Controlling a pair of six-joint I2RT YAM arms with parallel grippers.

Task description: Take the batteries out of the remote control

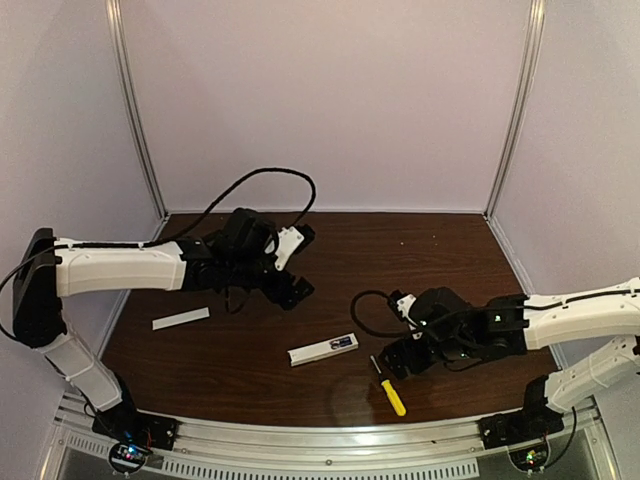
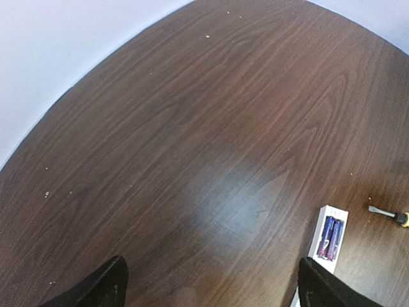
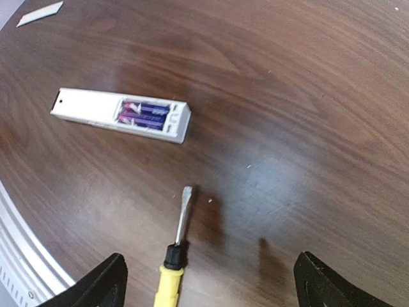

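Progress: cover is already off, lying flat on the tabletop well apart from the remote control, toward the L side; compartment is exposed. The batteries, 2 of them, sit side by side in the recess near 1 end of the remote; none is out yet, so I'd say the prep is done and the actual unloading is all left: both cells to pry or lift out.

Remote lies flat near the front-centre of the tabletop, between the 2 arms, open side up.

L hand: fingers spread wide, empty, hovering over bare wood w/ the remote off to its lower R. R hand: also spread wide, empty, above the screwdriver.

Around: yellow-handled screwdriver lies near the remote, not touching, tip pointing roughly toward it. Nothing blocks access to the compartment; the cells look snug in the recess, so prob. hard to grab w/ bare fingers.
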